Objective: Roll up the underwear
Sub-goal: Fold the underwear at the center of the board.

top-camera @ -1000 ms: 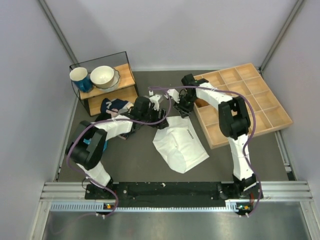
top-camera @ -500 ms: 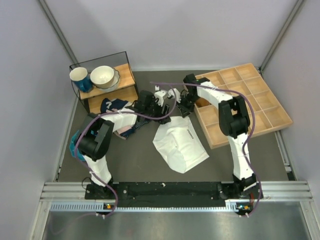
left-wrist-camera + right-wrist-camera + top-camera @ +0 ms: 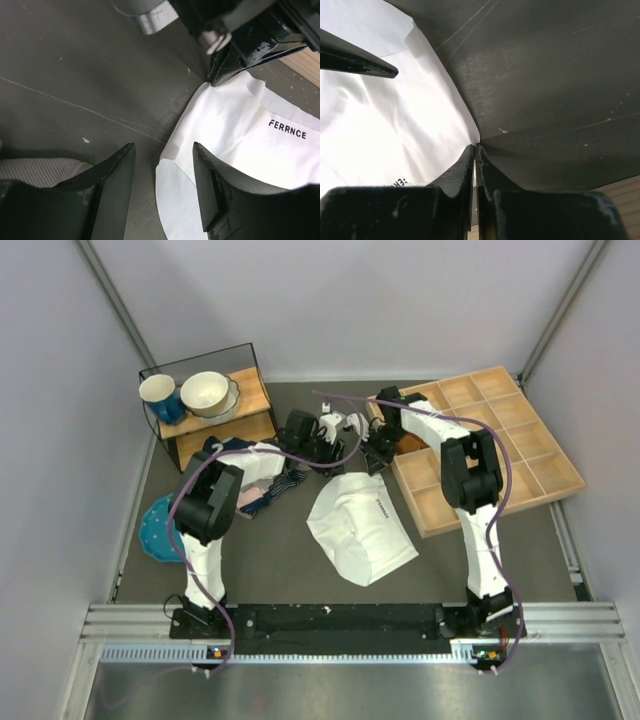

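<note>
The white underwear [image 3: 360, 530] lies flat on the dark table, its waistband with black lettering [image 3: 287, 130] at the right side. My right gripper [image 3: 378, 462] is shut on the far corner of its waistband edge [image 3: 475, 146]. My left gripper [image 3: 332, 455] is open and empty. It hovers over the underwear's far left edge [image 3: 164, 150], with cloth showing between the jaws. The right gripper shows in the left wrist view [image 3: 240, 55], pinching the corner. A left fingertip [image 3: 365, 64] shows in the right wrist view, over the white cloth [image 3: 385, 125].
A wooden compartment tray [image 3: 500, 440] lies at the right. A shelf box [image 3: 215, 425] at the far left holds a blue cup [image 3: 160, 397] and a white bowl [image 3: 208, 392]. A heap of clothes [image 3: 262, 485] and a teal item [image 3: 155, 530] lie at the left.
My left arm has swung its elbow in and reached farther right, bringing the open gripper over the underwear's far left edge. My right gripper has shifted slightly, still on the corner.
</note>
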